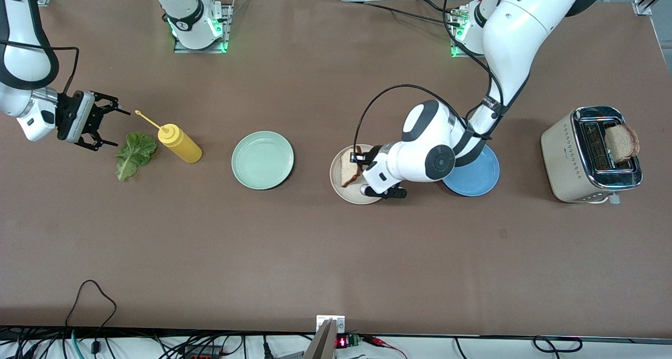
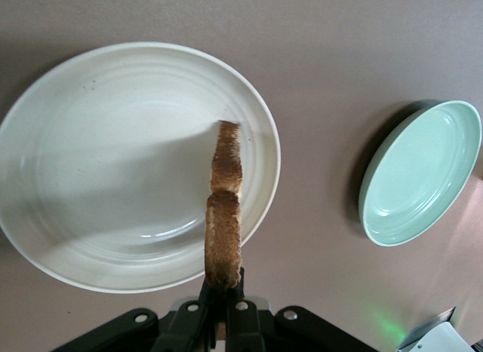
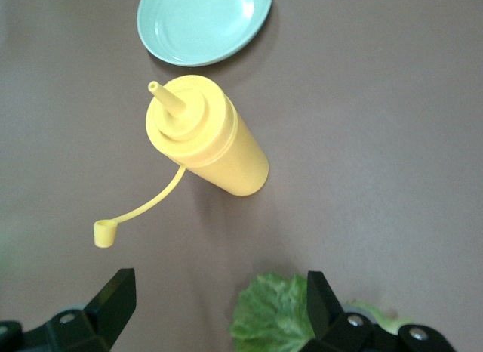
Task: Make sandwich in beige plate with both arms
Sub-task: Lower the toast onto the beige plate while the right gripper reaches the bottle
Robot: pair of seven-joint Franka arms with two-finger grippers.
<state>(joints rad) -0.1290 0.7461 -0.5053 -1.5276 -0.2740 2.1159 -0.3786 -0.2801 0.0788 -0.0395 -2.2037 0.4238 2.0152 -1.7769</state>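
- Beige plate (image 1: 342,192) sits between the mint-green plate (image 1: 262,160) and the blue plate (image 1: 475,178), nothing lying flat in it yet afaict.
- My left gripper (image 2: 225,307) is clamped tight on a bread slice (image 2: 224,223), held on edge over the beige plate. From the wrist cam I can't tell if the slice's far end touches the dish or just hangs above it.
- So slice #1 is basically at the drop-off point but not released. I'd call that step maybe half done.
- 2nd bread slice (image 1: 621,142) is sticking out of the toaster (image 1: 564,154), down at the left arm's end of the table. Untouched.
- Lettuce leaf (image 1: 134,154) lies flat on the table by the yellow squeeze bottle (image 1: 180,143), toward the right arm's end.
- Right gripper (image 1: 101,122) is up over the spot just beside the leaf, jaws spread wide, nothing in them. Looks lined up for the lettuce imo.
- Left to do: lay slice, add lettuce, top w/ toaster slice. Early days overall.
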